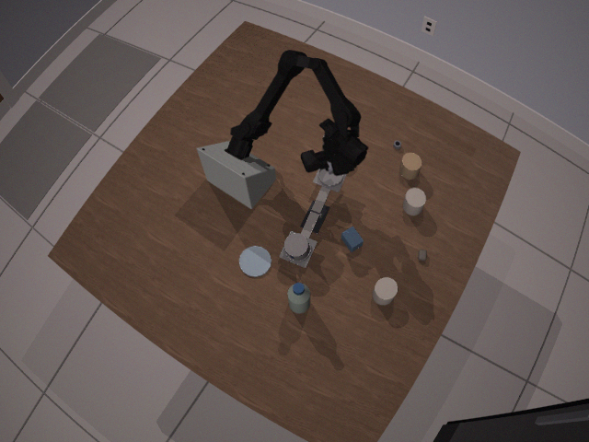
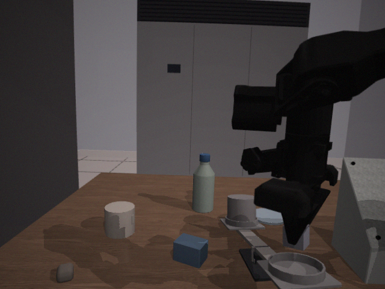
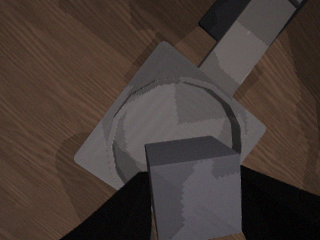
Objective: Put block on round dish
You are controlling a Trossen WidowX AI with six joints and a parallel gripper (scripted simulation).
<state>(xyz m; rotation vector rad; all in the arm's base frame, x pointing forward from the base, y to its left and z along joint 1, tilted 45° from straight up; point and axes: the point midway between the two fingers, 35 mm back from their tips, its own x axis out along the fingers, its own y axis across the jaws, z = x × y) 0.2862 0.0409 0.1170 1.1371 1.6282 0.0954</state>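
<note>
My gripper (image 2: 296, 238) (image 3: 187, 178) is shut on a grey block (image 2: 304, 238) (image 3: 197, 200), held a little above one pan (image 2: 295, 271) (image 3: 150, 117) of the balance. That pan holds no cup. The balance beam (image 1: 316, 209) (image 2: 252, 238) (image 3: 240, 56) runs to the other pan, where a grey cup (image 1: 296, 244) (image 2: 241, 206) stands upright. The round pale-blue dish (image 1: 255, 261) (image 2: 267, 215) lies beside that cup's end, with no cup above it. The fingertips are hidden under the arm in the top view.
A blue box (image 1: 352, 238) (image 2: 190, 250) lies beside the balance. A green bottle (image 1: 298, 300) (image 2: 203, 189) stands near the dish. White cylinders (image 1: 414, 202) (image 1: 384, 291), a tan one (image 1: 410, 166) and a small stone (image 1: 422, 255) (image 2: 65, 273) are farther off. A pale wedge-shaped box (image 1: 233, 173) (image 2: 351, 224) is by the arm's base.
</note>
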